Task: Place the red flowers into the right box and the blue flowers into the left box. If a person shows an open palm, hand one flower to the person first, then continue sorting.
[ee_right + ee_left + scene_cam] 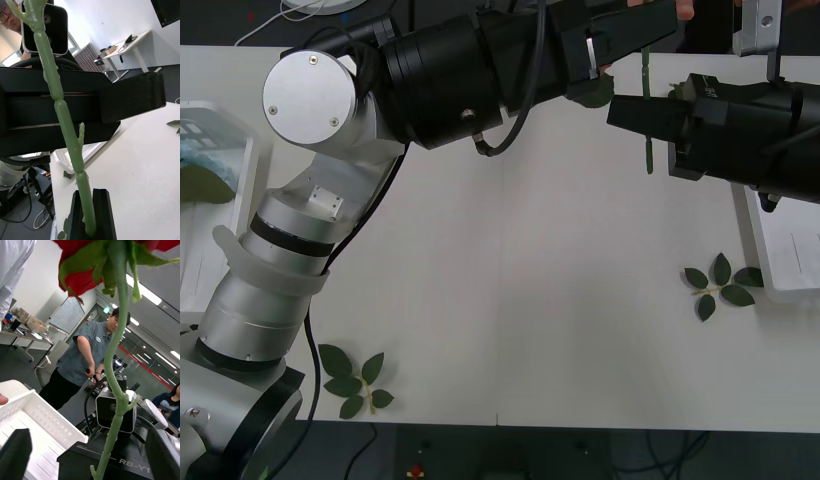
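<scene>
Above the far side of the white table (580, 300), an artificial red rose on a thin green stem (114, 397), passing between two black tools. Right tool (645, 108) clamped shut on the stem's lower part, stem upright between its fingers (103, 213). Left tool (650, 35) spread wide around the same stem, fingers (15, 453) well apart at either side. White shallow plastic tray (780, 250) at right, its twin (210, 230) at left holding pale blue flowers (200, 155). Loose green leaf sprigs (720, 285) on the table.

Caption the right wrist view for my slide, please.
Right gripper clamps the red flower by its green stem, the left gripper close behind.
</scene>
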Tool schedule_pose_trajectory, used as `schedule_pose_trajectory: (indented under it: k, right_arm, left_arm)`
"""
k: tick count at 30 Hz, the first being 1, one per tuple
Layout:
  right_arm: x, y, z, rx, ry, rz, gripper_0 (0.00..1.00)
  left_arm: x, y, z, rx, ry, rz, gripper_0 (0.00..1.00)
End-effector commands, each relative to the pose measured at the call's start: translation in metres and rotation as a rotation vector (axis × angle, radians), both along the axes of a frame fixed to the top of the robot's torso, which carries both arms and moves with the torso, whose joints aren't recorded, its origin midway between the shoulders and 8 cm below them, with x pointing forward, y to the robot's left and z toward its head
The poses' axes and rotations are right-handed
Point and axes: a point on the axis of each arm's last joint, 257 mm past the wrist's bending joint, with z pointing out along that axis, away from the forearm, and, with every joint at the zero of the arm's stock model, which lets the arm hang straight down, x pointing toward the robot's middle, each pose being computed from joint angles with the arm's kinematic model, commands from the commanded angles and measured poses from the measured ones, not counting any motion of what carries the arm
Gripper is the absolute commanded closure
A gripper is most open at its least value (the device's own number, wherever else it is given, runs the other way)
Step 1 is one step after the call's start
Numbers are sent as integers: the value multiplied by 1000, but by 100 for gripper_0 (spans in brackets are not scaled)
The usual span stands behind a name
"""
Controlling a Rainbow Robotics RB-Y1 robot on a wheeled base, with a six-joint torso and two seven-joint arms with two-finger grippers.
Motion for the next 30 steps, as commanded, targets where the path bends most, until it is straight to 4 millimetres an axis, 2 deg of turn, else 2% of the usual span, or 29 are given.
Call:
schedule_pose_trajectory:
  k: [1, 9, 13, 20, 30]
  right_arm:
    - [-7, 13, 21, 34, -40, 34, 100]
    - [7, -2, 36, 50, -70, -30, 100]
    - [25, -23, 59, 73, -121, -121, 100]
    - [56, -62, 83, 72, -200, -281, 100]
    - [101, -111, 94, -39, -392, -506, 100]
  left_arm:
    - [-10, -8, 15, 27, -103, -9, 0]
    - [-10, -8, 15, 27, -103, -9, 0]
    - [-10, -8, 15, 27, -103, -9, 0]
    - [-10, -8, 15, 27, -103, -9, 0]
    - [-10, -8, 15, 27, -103, -9, 0]
